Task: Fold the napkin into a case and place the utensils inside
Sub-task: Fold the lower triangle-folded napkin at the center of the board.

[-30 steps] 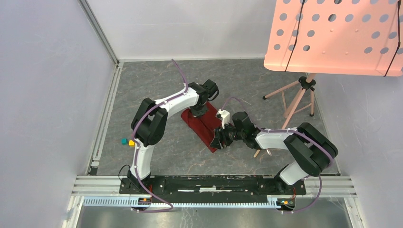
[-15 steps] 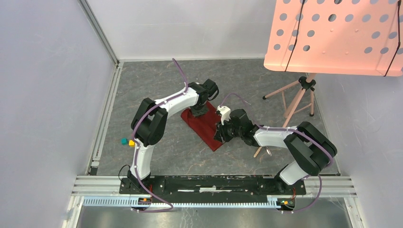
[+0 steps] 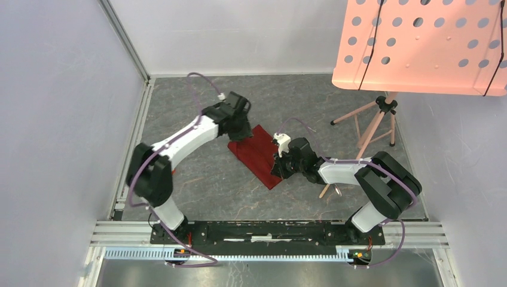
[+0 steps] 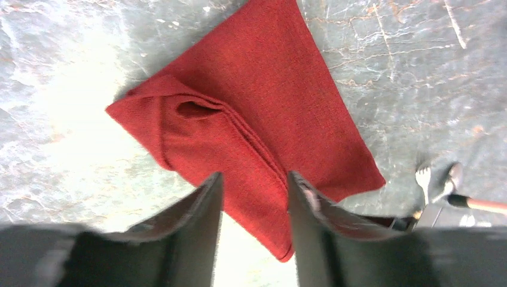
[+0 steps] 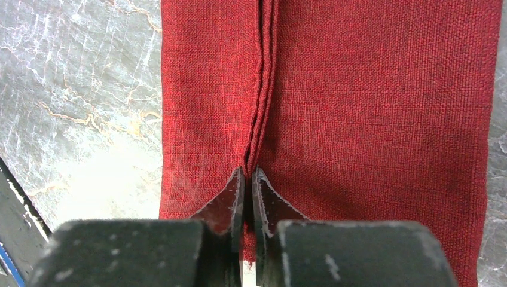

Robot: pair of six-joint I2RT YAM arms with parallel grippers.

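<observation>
The napkin point(image 3: 257, 154) lies on the grey table as a narrow dark red folded strip, running diagonally. My left gripper point(image 3: 240, 134) hovers over its far end, open, with nothing between its fingers. In the left wrist view the napkin point(image 4: 251, 119) shows a small pocket at its far corner, and the left gripper point(image 4: 254, 185) hangs above the cloth. My right gripper point(image 3: 280, 167) is at the near right end. In the right wrist view the right gripper point(image 5: 248, 173) is shut on the raised fold of the napkin point(image 5: 359, 89). The utensils point(image 4: 439, 179), a fork and a spoon, lie beyond the napkin's end.
A pink perforated stand point(image 3: 418, 45) on a tripod point(image 3: 376, 122) fills the back right; one pink leg point(image 4: 478, 203) reaches beside the utensils. A metal rail point(image 3: 128, 161) borders the left side, and white walls enclose the back and sides.
My left gripper opened, let go of the napkin's far end and drew back, its elbow swinging left. My right gripper closed on the napkin's fold.
</observation>
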